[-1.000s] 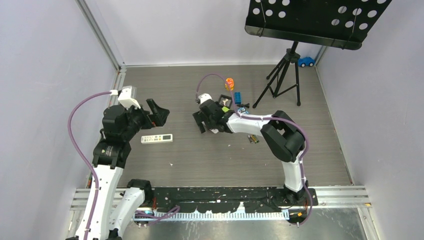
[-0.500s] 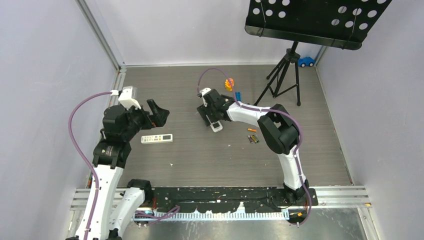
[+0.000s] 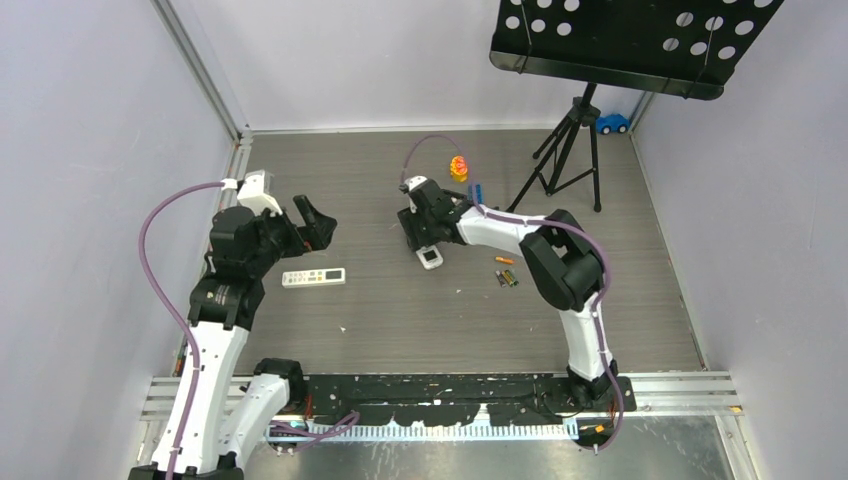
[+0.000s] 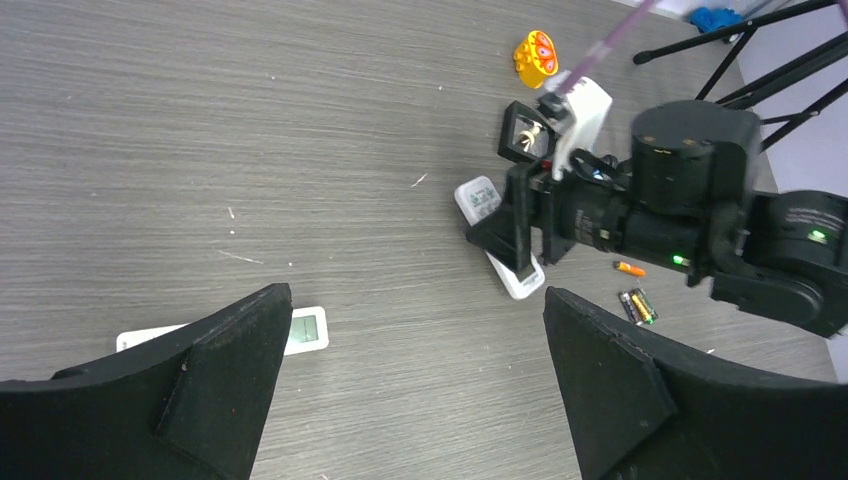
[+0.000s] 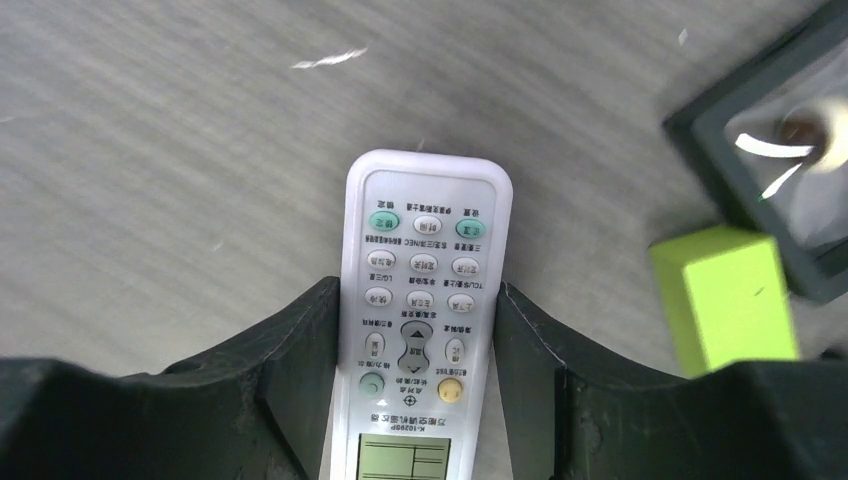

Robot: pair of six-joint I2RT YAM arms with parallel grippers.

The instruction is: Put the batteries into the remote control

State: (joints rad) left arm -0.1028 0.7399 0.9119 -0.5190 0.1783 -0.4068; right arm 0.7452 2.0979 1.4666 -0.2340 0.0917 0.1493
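Observation:
The white remote control (image 5: 425,300) lies face up on the table, with a pale display and small buttons. My right gripper (image 5: 415,290) is shut on it, one finger against each long side. In the top view the remote's display end (image 3: 431,258) sticks out from under my right gripper (image 3: 424,238). Two dark batteries (image 3: 508,279) and an orange one (image 3: 504,260) lie on the table to the right of it. They also show in the left wrist view (image 4: 637,305). My left gripper (image 4: 417,300) is open and empty, held above the table at the left (image 3: 313,222).
A second, slimmer white remote (image 3: 313,277) lies below my left gripper. A black framed box (image 5: 790,150) and a green block (image 5: 725,295) sit close to the right of the held remote. A yellow toy (image 3: 459,167), a tripod stand (image 3: 570,150) and a blue car (image 3: 612,123) are further back.
My right gripper has turned a little, and the remote's display end now shows below it. My left gripper has shifted only slightly.

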